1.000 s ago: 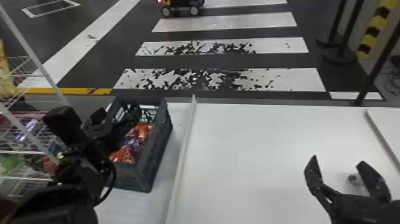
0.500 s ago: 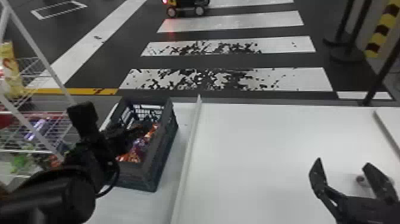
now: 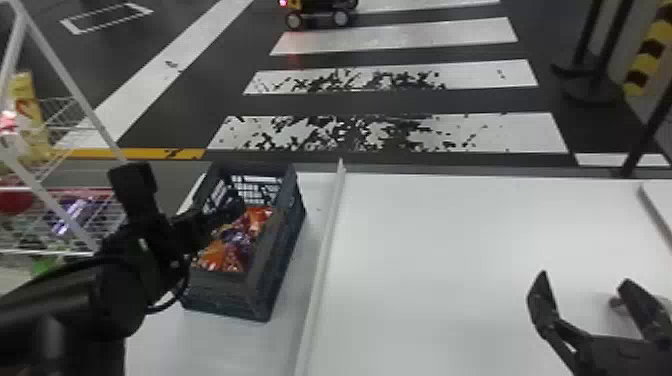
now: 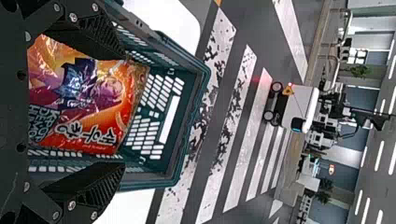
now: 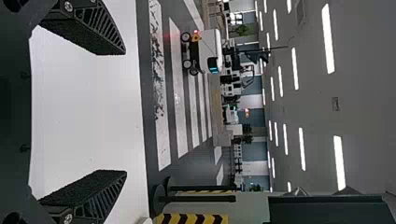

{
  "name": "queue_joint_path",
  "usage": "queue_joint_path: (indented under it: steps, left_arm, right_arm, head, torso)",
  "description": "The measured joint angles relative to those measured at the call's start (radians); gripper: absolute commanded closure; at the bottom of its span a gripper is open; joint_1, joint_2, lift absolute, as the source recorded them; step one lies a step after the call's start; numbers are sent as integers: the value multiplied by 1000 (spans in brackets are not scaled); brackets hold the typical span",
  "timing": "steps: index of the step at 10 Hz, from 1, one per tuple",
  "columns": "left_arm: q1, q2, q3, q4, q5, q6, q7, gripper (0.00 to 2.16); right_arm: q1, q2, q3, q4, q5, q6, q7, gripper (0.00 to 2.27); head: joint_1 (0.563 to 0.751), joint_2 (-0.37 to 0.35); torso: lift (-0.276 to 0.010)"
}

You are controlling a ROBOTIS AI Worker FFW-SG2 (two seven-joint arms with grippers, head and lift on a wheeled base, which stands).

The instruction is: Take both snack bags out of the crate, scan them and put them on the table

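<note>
Crate [image 3: 287, 250] stands near the tabletop's [image 3: 440, 260] far left corner, left of the white divider strip [image 3: 325, 250]; orange-and-purple snack bag [image 4: 93, 107] lies inside. Left gripper [image 3: 227, 207] is at the crate, claw spread, the bag showing between its fingers in the left wrist view; contact cannot be told. Right gripper [image 3: 584, 280] is over the tabletop toward its right edge, claw spread wide, nothing gripped.

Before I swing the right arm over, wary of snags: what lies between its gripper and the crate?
White tabletop, then a white divider strip; the head view shows it.
</note>
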Motion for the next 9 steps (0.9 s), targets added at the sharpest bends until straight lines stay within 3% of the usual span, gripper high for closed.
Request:
queue_joint_path:
  steps: [4, 9]
  left_arm:
    - [-143, 95, -41, 169, 6, 130, -16, 201]
    - [-268, 128, -118, 340, -45, 160, -34, 205]
  right_arm:
    - [0, 0, 0, 0, 9, 17, 1, 83]
    - [1, -7, -3, 0, 10, 37, 1, 90]
  head:
    - [695, 243]
    - [695, 225]
  torso:
    - [-91]
    - [-91]
